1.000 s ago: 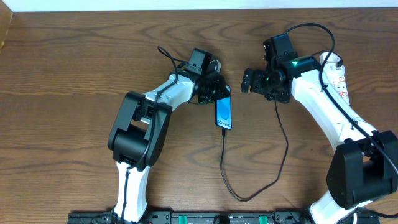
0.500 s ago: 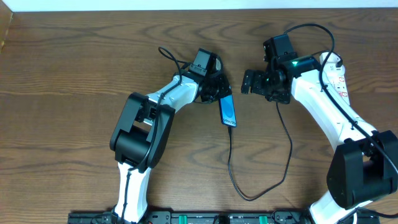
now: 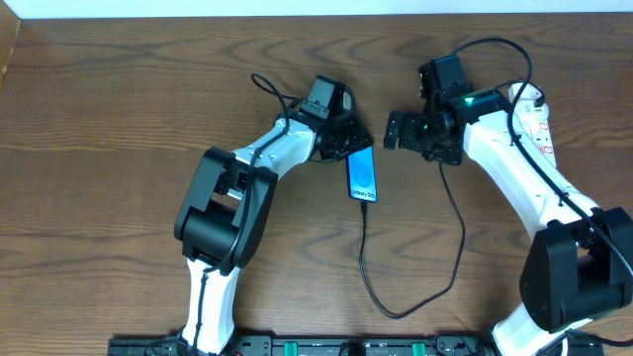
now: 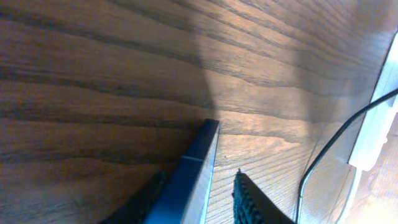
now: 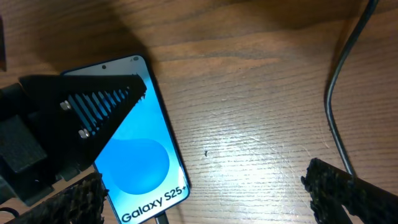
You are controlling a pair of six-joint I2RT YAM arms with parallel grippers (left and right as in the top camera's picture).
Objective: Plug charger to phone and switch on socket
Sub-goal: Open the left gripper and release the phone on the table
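The phone (image 3: 363, 175) lies mid-table with its blue screen up, and "Galaxy S25+" reads in the right wrist view (image 5: 134, 162). The charger (image 3: 396, 312) is plugged into its lower end, loops toward the front edge and runs back up to the right. My left gripper (image 3: 348, 146) straddles the phone's top end. In the left wrist view (image 4: 199, 176) the phone's edge (image 4: 186, 186) stands between the fingers, with a gap to the right finger (image 4: 249, 202). My right gripper (image 3: 394, 129) hangs wide open just right of the phone, empty (image 5: 214, 196). The socket (image 3: 541, 127) lies far right, partly under the right arm.
The left wrist view shows a white strip edge (image 4: 373, 124) and a black cable (image 4: 329, 149) at its right. A black cable (image 5: 339, 106) passes by my right finger (image 5: 348, 193). Bare wood extends left of the left arm and along the back.
The left jaws have loosened off the phone. The phone, tilted on edge half a second ago, now lies flatter, slightly right of its place a second ago. The right arm is unmoved.
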